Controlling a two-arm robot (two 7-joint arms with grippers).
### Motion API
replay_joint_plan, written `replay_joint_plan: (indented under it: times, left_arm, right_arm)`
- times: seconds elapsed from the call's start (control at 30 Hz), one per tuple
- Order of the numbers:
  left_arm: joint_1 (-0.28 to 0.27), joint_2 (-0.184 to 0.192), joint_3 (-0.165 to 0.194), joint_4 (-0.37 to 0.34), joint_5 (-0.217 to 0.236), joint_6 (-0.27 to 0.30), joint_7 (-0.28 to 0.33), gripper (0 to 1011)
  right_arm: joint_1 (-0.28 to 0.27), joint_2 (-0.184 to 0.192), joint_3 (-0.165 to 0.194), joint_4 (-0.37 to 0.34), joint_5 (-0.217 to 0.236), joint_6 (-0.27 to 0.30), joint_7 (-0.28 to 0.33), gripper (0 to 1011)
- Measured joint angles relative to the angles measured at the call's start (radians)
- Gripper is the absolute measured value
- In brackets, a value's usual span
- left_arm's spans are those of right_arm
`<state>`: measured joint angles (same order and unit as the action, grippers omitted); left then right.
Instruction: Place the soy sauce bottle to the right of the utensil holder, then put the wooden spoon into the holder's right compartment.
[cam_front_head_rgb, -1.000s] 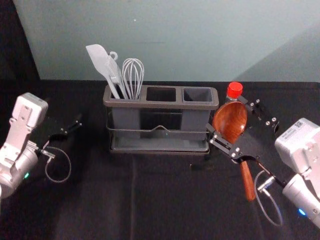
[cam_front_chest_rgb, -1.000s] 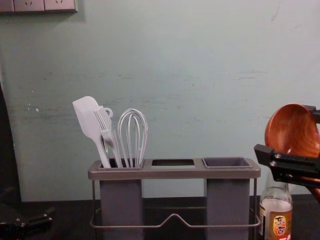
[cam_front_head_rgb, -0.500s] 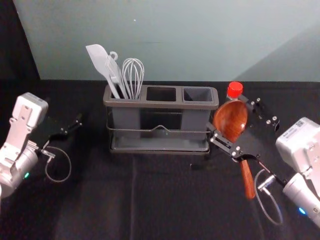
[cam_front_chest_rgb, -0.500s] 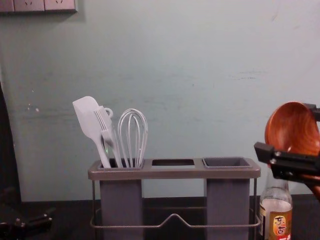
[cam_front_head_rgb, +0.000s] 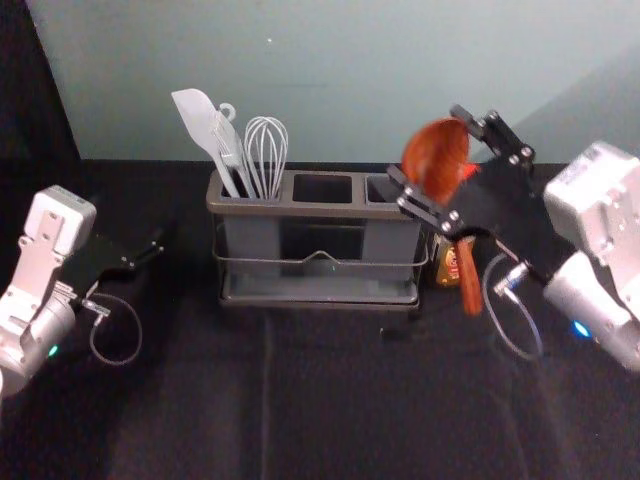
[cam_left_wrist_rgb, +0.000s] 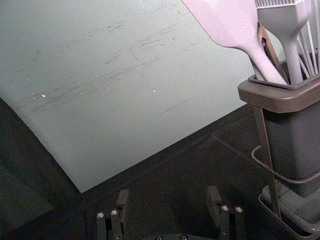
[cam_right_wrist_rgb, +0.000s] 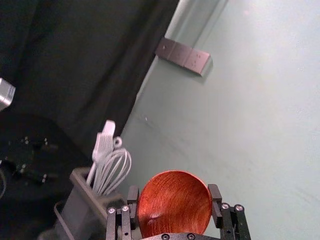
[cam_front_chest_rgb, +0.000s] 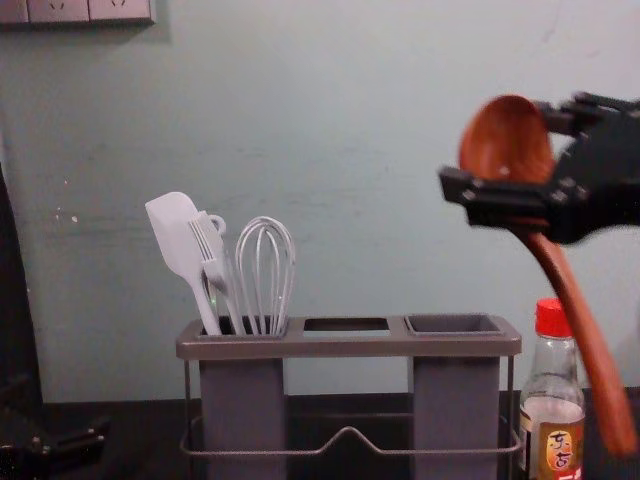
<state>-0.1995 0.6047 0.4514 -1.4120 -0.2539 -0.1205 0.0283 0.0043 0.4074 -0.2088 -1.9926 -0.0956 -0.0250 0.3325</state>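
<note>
Clearly, chest view: label (cam_front_chest_rgb: 561, 448) on soy sauce bottle (cam_front_chest_rgb: 550, 385) reads 东古, lower writing cut off; bottle stands just right of utensil holder (cam_front_chest_rgb: 348, 346). Head view: right gripper (cam_front_head_rgb: 429, 146) grasps wooden spoon (cam_front_head_rgb: 468, 280) by bowl (cam_front_head_rgb: 436, 162), bottle mostly hidden; left gripper (cam_front_head_rgb: 140, 257) parked at left. Left wrist view: jaws spread apart. Right wrist view: bowl between jaws, rest of spoon hidden.

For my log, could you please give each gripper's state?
Left gripper: open, empty, left of the utensil holder.
Right gripper: raised, closed on the wooden spoon.
</note>
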Motion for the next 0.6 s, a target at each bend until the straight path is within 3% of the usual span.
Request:
replay_joint_plan:
  times: [0.23,0.6]
  left_arm:
    - [0.0,0.0,0.0,0.0,0.0,0.0,0.0,1000]
    - [0.0,0.0,0.0,0.0,0.0,0.0,0.0,1000]
  right_arm:
    - [0.159,-0.025,-0.059,0.117,0.015,-0.052,0.024,840]
    - [0.295,-0.079,-0.105,0.249,0.021,-0.144,-0.007,840]
